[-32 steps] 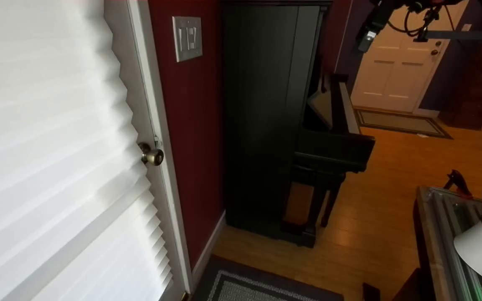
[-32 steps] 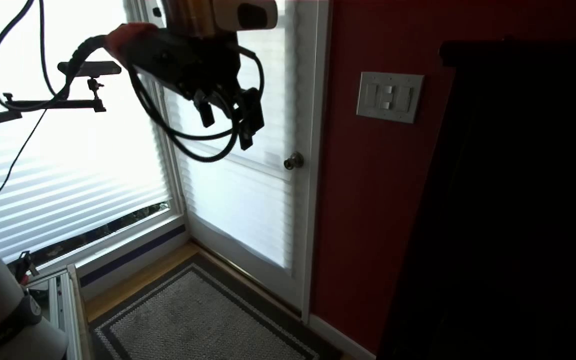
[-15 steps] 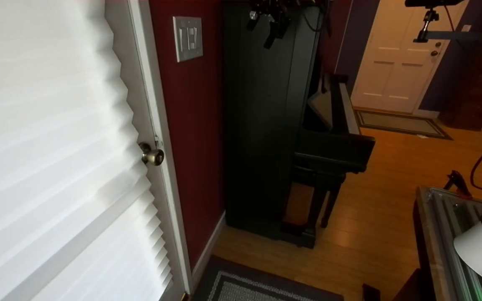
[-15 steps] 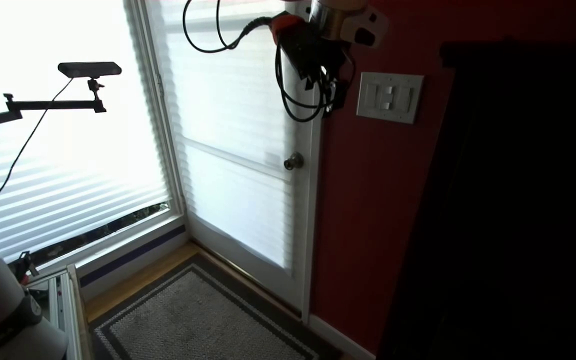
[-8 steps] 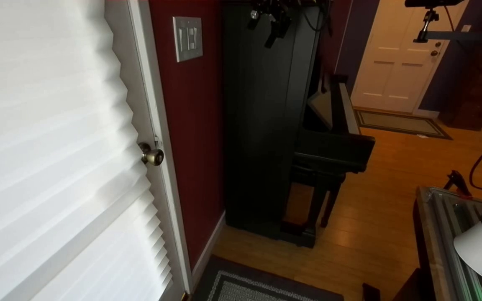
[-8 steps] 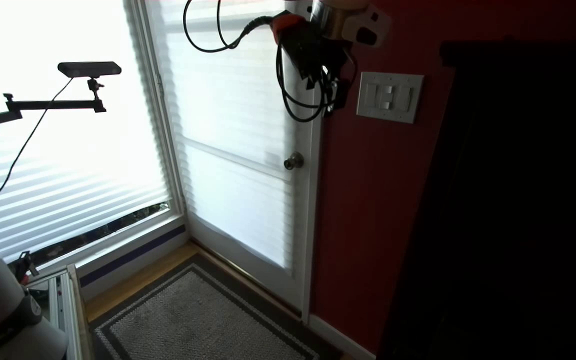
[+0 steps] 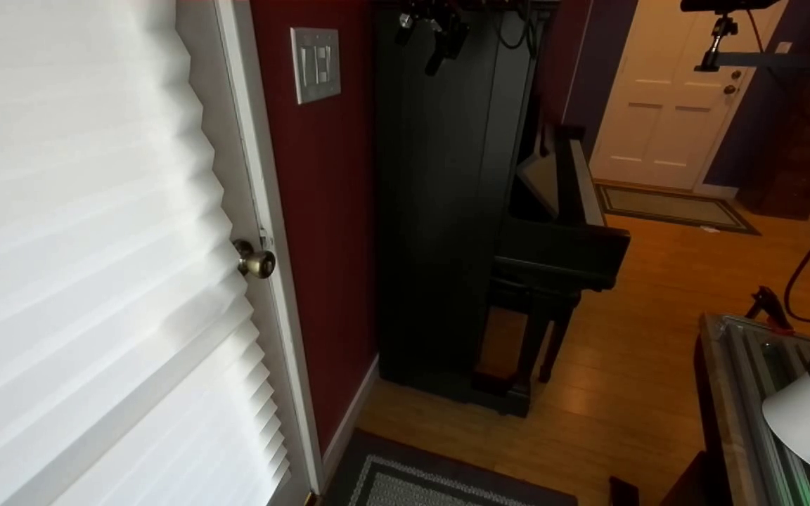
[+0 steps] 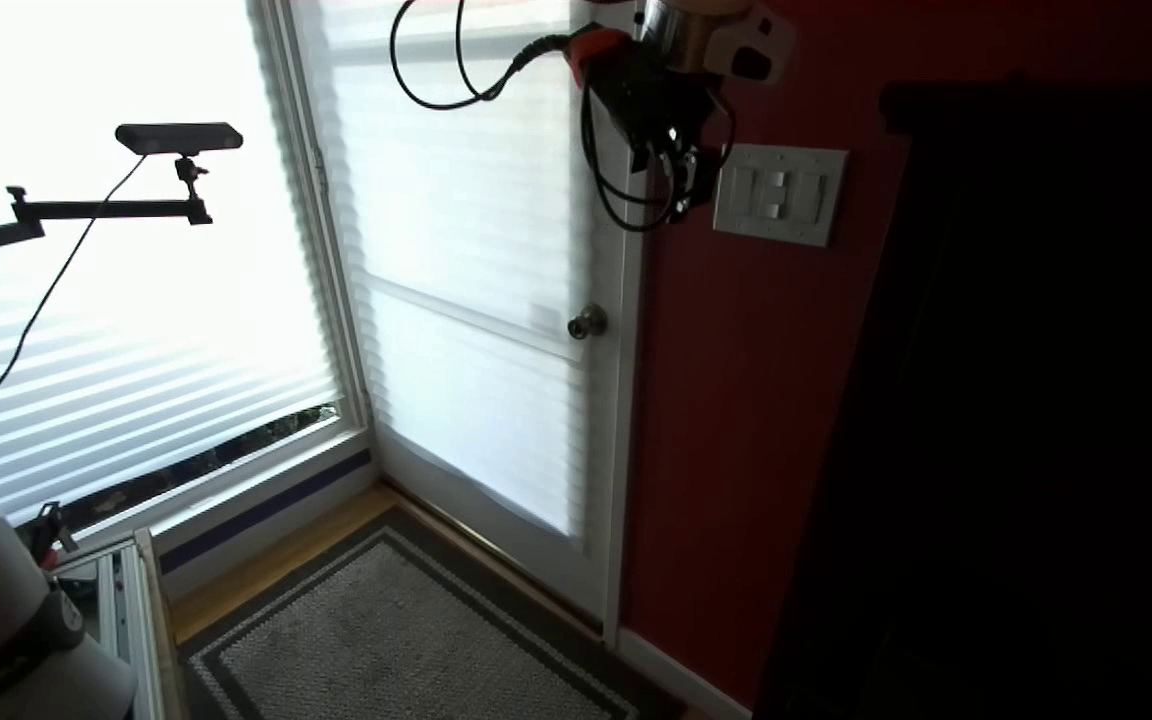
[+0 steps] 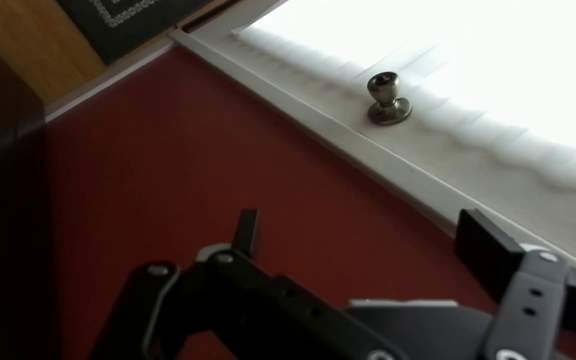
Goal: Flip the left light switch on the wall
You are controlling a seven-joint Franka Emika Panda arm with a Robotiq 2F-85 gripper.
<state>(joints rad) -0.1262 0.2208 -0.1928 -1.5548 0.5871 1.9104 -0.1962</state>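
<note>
The pale left light switch (image 8: 742, 190) stands upright on the maroon wall (image 8: 726, 400), setting unclear.

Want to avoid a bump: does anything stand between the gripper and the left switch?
Nothing visible does: in an exterior view, no object shows between the gripper and the left switch. The piano shows behind the gripper. The wrist view misses the left switch.
</note>
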